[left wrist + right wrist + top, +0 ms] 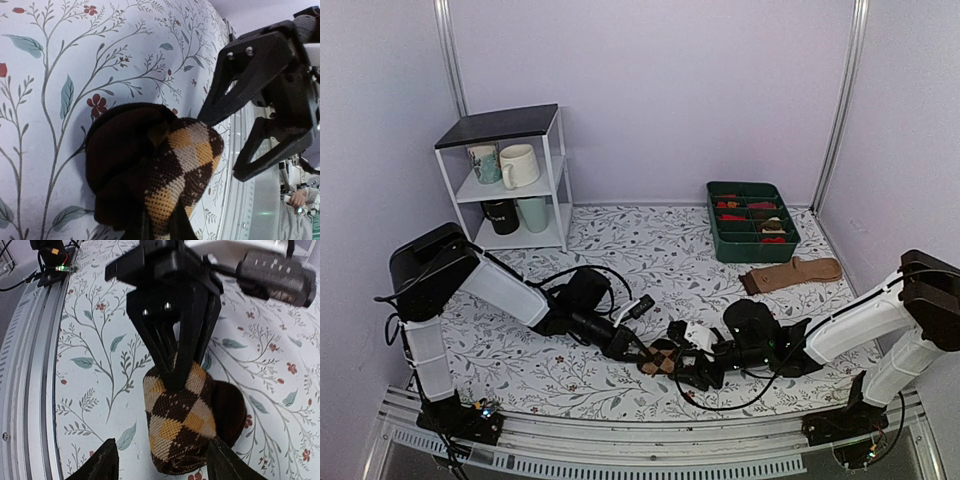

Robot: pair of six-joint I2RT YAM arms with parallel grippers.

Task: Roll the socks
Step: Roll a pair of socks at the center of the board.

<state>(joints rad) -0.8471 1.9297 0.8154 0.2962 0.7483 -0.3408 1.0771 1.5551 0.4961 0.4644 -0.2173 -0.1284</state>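
The socks (663, 358) are a rolled-up dark brown bundle with tan-orange argyle diamonds, lying on the flowered tablecloth near the front edge. In the left wrist view the socks (155, 165) fill the middle, and my left gripper (162, 231) is shut on a fold of the argyle fabric. From the right wrist view, the left gripper (176, 382) comes down from above and pinches the top of the socks (182, 427). My right gripper (162, 465) is open, one finger on each side of the bundle. One of its fingers (227, 462) is at the bundle's brown edge.
A plain tan sock (790, 273) lies at the right. Behind it stands a green tray (753, 240) with small red bundles. A white shelf (510, 180) with mugs is at the back left. A metal rail (620, 455) runs along the table's near edge, close to the bundle.
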